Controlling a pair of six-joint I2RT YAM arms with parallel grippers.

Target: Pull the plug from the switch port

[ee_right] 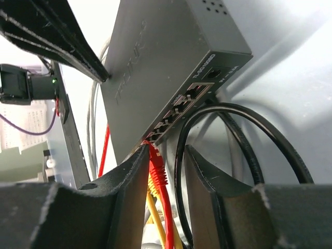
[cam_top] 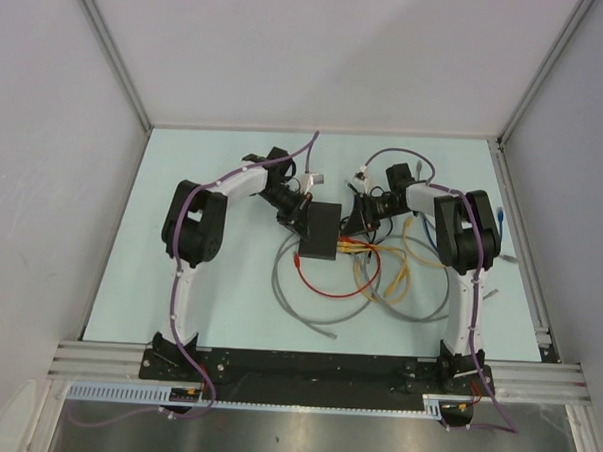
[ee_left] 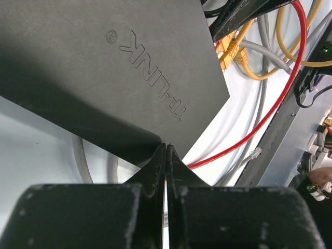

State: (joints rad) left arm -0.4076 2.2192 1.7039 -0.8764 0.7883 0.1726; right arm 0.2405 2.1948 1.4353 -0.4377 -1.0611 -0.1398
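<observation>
Pale table [cam_top: 179,281] bore the black switch [cam_top: 321,232] near its centre, between the two arms. Left gripper [ee_left: 166,149] was closed, its tips touching the switch's edge. Right gripper [ee_right: 167,149] stood partly open, its fingers straddling the red plug [ee_right: 155,167], which sat in a port.

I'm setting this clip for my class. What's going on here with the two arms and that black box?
Two robot arms are working on a black network switch. The left claw is shut, its tips against the switch, apparently to steady it. The right claw is open and straddles the red plug at the port row. The plug appears to sit in its port, so it is not yet pulled.
</observation>
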